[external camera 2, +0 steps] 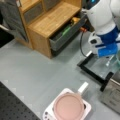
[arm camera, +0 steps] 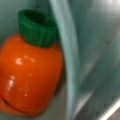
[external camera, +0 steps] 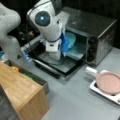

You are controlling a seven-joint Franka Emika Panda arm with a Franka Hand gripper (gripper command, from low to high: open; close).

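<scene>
The arm's hand (external camera: 65, 43) reached into the open toaster oven (external camera: 95, 35) at the bench's back edge, by a teal bowl (external camera: 71, 38) holding a toy carrot (arm camera: 30, 72). I could not tell its grip.

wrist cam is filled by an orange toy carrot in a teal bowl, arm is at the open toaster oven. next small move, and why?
Probably a slight pull-back before closing. The toy carrot fills the wrist view inside the teal bowl, with the bowl's rim beside it, and the gripper's fingers barely show in the front views, so its alignment on the carrot is unconfirmed.
</scene>
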